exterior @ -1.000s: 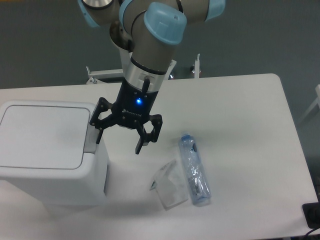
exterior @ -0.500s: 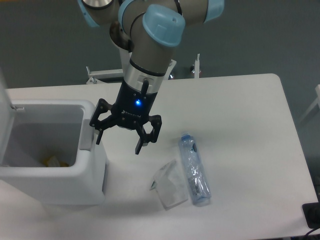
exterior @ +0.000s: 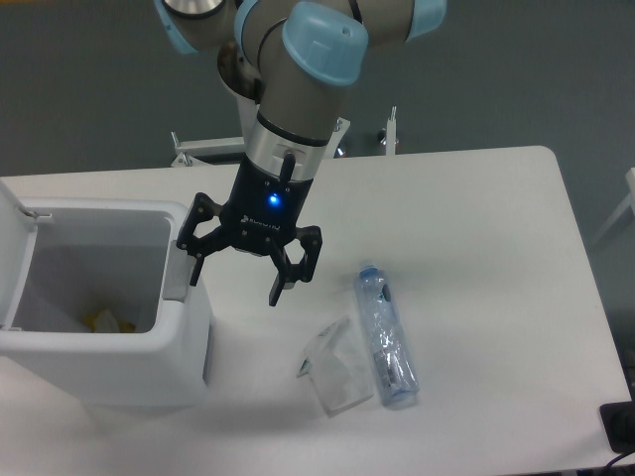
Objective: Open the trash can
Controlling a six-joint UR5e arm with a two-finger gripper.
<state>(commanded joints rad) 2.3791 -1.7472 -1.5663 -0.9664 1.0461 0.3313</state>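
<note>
Bin first: we are looking at the large boxy white plastic trash can (exterior: 109, 342) sitting at the left edge of the white table (exterior: 476, 248), its flat white lid (exterior: 12, 253) standing swung up on the far left side and its inside showing something yellow at the bottom. Our black two-finger gripper (exterior: 238, 278) is hanging just right of the can, with the left finger (exterior: 194, 260) lying over the grey rectangular push tab (exterior: 176, 283); we cannot tell whether it is touching. Lying to the gripper's right are a clear plastic bottle with a blue cap (exterior: 385, 337) and a crumpled clear plastic bag (exterior: 332, 369), just beside each other. We are keeping the fingers spread wide, gripping nothing.
</note>
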